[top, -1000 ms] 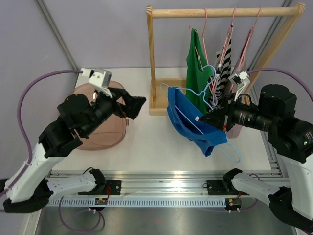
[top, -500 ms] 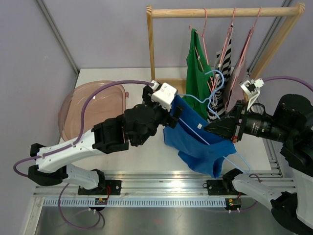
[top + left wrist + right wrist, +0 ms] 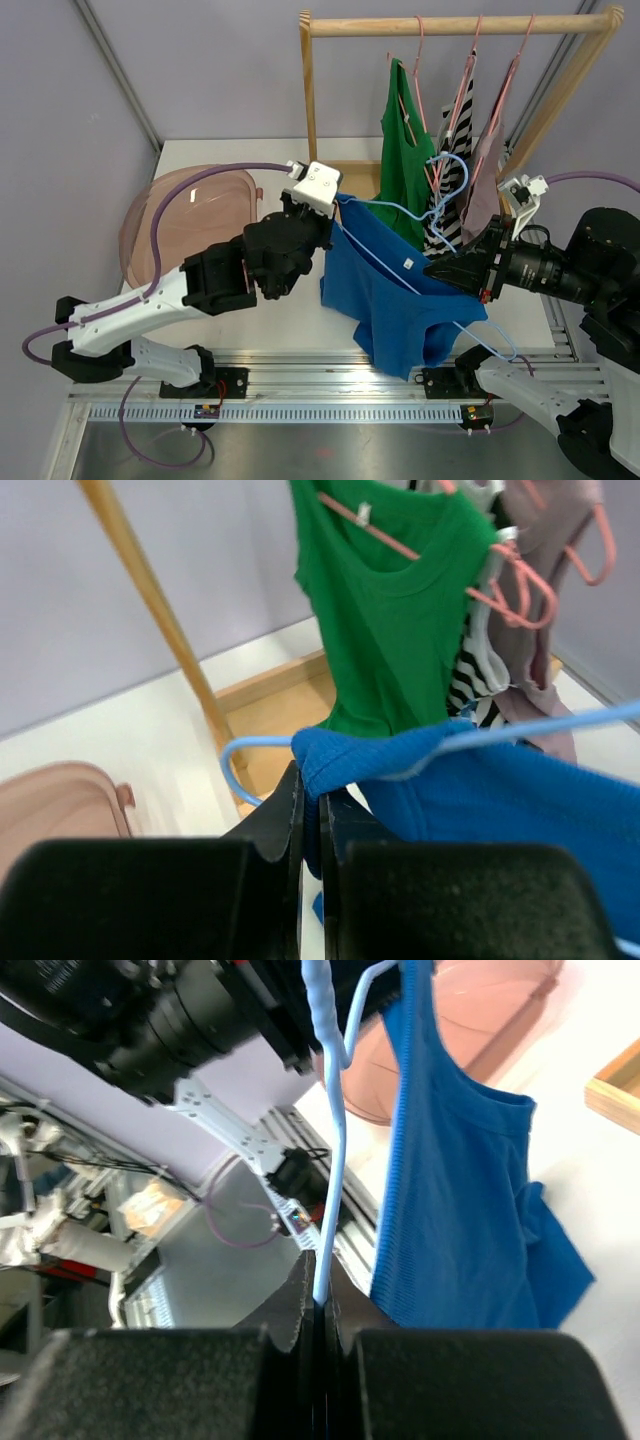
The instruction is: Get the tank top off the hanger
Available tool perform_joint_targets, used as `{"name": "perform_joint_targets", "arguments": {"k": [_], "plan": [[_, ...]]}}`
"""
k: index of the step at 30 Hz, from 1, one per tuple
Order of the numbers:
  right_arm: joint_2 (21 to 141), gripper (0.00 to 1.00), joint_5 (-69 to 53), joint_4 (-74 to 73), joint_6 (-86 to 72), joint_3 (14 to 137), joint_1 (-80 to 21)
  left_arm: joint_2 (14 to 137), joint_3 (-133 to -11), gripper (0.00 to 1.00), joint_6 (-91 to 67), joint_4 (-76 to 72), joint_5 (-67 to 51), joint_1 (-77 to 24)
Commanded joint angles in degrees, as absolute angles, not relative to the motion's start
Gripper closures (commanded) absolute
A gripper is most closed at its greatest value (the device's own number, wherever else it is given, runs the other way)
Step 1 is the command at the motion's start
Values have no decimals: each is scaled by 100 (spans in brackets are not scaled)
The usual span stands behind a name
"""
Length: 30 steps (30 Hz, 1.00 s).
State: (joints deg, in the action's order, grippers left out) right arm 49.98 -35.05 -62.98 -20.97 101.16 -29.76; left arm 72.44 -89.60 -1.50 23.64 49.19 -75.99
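Tank top (image 3: 395,300), blue, hangs draped on a pale blue hanger (image 3: 452,170), held up over the white surface (image 3: 290,300) just in front of the wooden rack (image 3: 310,120). Jaws of the left arm (image 3: 230,275) are clenched on its shoulder strap at the hanger's left end. Jaws of the right arm (image 3: 545,270) are pinched on the hanger's thin upper wire, right of the hook. A green top (image 3: 400,150) hangs on the rack behind, and a pink tub (image 3: 190,215) sits far left.

— What sort of place is this?
— A robotics lab cell. Plain lilac panels (image 3: 200,60) enclose a white table (image 3: 292,318), with an aluminium rail (image 3: 330,372) bolted along it at six o'clock.
— Anything else?
— In the right wrist view, loose lab gear (image 3: 70,1240) sits at eight o'clock.
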Motion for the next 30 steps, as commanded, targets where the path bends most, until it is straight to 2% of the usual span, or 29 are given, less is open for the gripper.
{"name": "perform_joint_targets", "arguments": {"k": [1,6,15,24,26,30], "plan": [[4782,100,-3173,-6126,-1619,9810,-3006,7049,-9113,100,-936,2678,5713,-7087],[4186,100,-3576,-5600,-1205,8791,-3006,6768,-9053,100,-2275,3725,4486,-5383],[3849,100,-3682,-4851,-844,8007,-3006,6855,-8851,100,-3049,4166,3113,-4299],[4333,100,-3550,-5441,-483,8025,-3006,6505,-8385,100,-2540,3463,2461,-4096],[4263,100,-3673,-5248,-501,7893,-3006,6486,-8306,100,-2566,3471,2531,-4096],[3545,100,-3535,-3681,-904,7323,-3006,6531,-8061,100,-2759,3437,2208,-4096]]}}
